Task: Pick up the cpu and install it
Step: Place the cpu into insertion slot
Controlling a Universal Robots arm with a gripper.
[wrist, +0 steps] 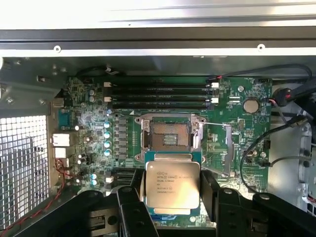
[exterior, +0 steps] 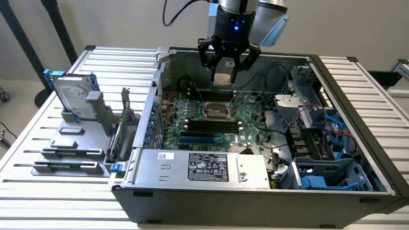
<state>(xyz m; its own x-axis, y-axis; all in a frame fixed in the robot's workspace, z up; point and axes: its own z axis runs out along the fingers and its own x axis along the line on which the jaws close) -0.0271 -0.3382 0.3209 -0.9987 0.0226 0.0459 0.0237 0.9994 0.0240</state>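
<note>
Exterior view: arm cut off at the picture's upper edge, so just the wrist and the gripper (exterior: 225, 71) show. The gripper hangs above the far part of the open computer case (exterior: 255, 194). Its dark fingers are clamped on the cpu (exterior: 223, 78), a small pale square partly hidden between them and hard to make out in detail. The cpu is in the air, well clear of the green motherboard (exterior: 211, 132) and above and just behind the empty socket (exterior: 216, 111). A grey power supply (exterior: 204, 165) lies along the near wall of the case. A drive cage (exterior: 323, 175) with blue parts and loose cables fills the end at the exterior view's right. Outside the case, at the exterior view's left, a hard drive (exterior: 72, 98) in a blue frame stands upright on the slatted table (exterior: 57, 206), well apart from the gripper. The room straight above the socket is open.

Wrist view: the cpu (wrist: 172, 185) sits between two black fingers (wrist: 129, 210), its silver top plate facing the camera and its printed lines only partly readable. The lower parts of the fingers run out of the picture. Beyond the cpu lies the socket (wrist: 171, 133), its frame open and its contact field bare, with nothing lying on it. Memory slots (wrist: 158, 94) run alongside the socket's far edge. A black cable (wrist: 256, 143) loops over the board near a round battery (wrist: 251, 105), apart from the socket. A perforated grille (wrist: 24, 158) closes the case wall on the other side.
</note>
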